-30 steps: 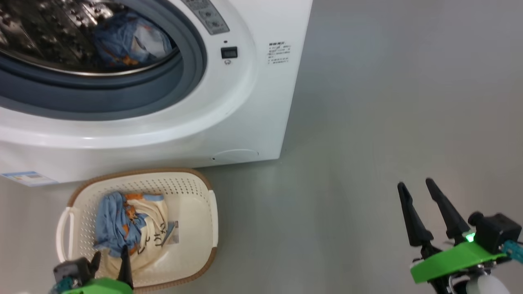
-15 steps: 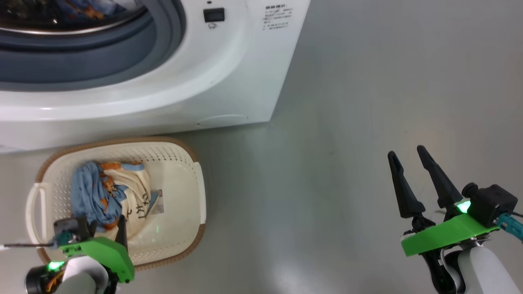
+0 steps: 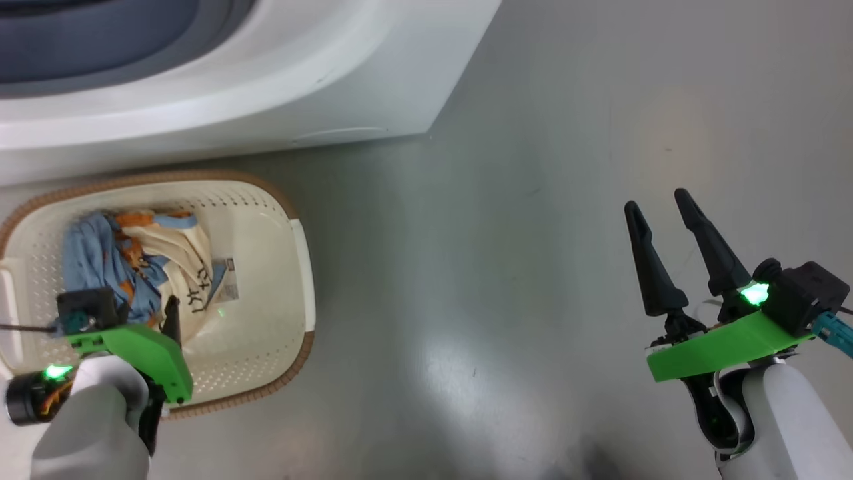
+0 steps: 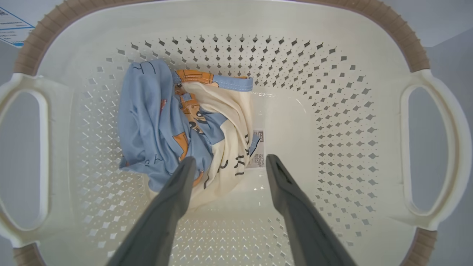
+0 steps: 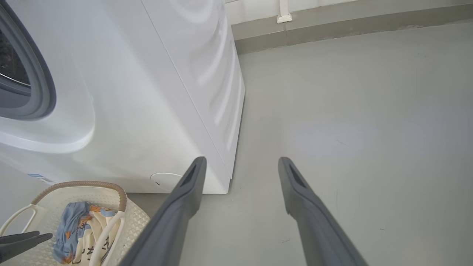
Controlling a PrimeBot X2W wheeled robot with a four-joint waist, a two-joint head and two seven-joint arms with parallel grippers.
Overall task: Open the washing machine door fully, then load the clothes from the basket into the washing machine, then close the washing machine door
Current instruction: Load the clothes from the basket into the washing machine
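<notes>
Blue and cream clothes (image 4: pixel 166 125) lay in the basket (image 4: pixel 236 22), lower left of the head view. The left gripper (image 4: pixel 230 158) hung spread over them, apparently not touching. The right gripper (image 3: pixel 655 200) gaped empty at lower right.

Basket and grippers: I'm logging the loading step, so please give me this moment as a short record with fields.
basket: on the floor, in front of the washing machine
clothes: blue and cream garments bunched together inside the basket, beside a sticker
left gripper: open, above the clothes, holding nothing
right gripper: open, empty, over the floor
loading: some clothes already in the drum, the rest not yet lifted out
</notes>
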